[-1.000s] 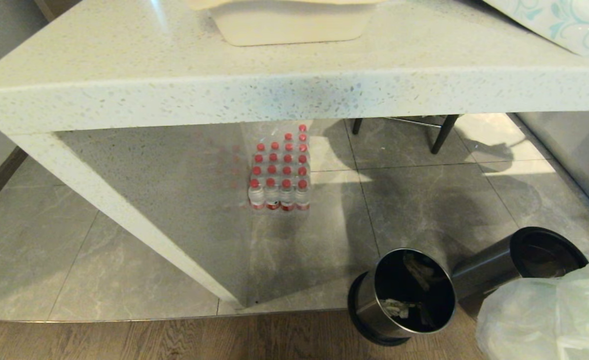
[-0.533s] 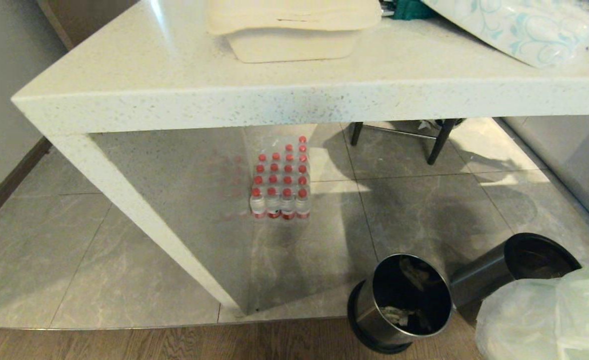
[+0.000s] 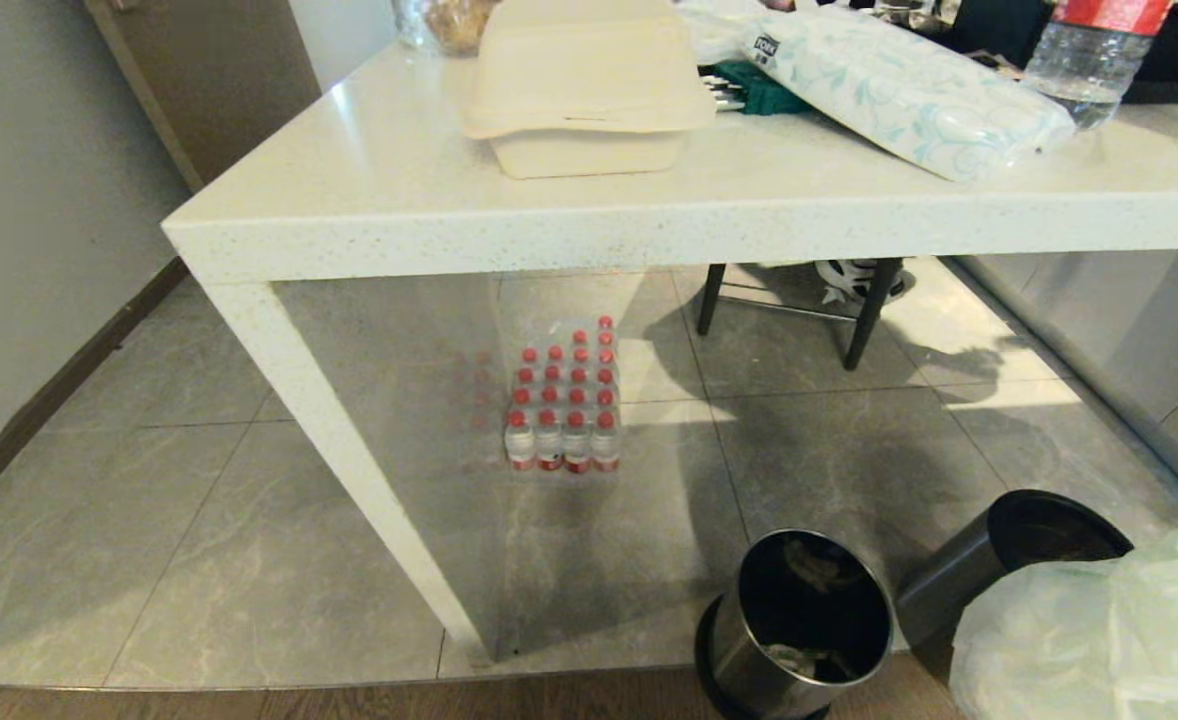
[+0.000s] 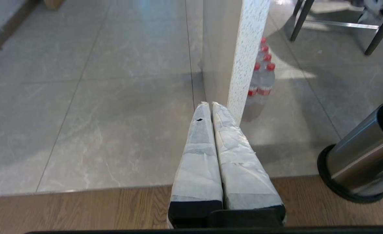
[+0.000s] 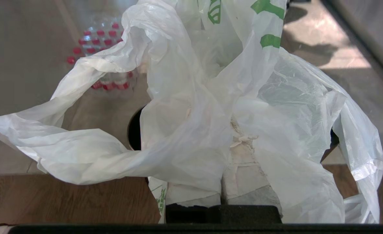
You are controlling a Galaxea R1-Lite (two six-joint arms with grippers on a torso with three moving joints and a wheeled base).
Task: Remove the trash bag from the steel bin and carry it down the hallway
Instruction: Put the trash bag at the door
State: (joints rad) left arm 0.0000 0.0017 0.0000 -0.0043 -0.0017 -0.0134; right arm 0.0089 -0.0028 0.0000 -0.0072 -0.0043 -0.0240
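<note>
Right wrist view is showing the trash bag [image 5: 191,107] draping over my right pincer [image 5: 225,169], which is clenching its gathered folds. It is looking feather-light, limp and slippery, so I am judging the bunched neck near the green print the safest hold. It is hanging clear of the steel bin [image 3: 799,625] on the floor, by the tabletop [image 3: 399,190] leg. My left pincer [image 4: 211,107] is sitting clenched, empty.

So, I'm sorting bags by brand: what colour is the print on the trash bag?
Green, on the translucent white trash bag; clearest in the right wrist view.
</note>
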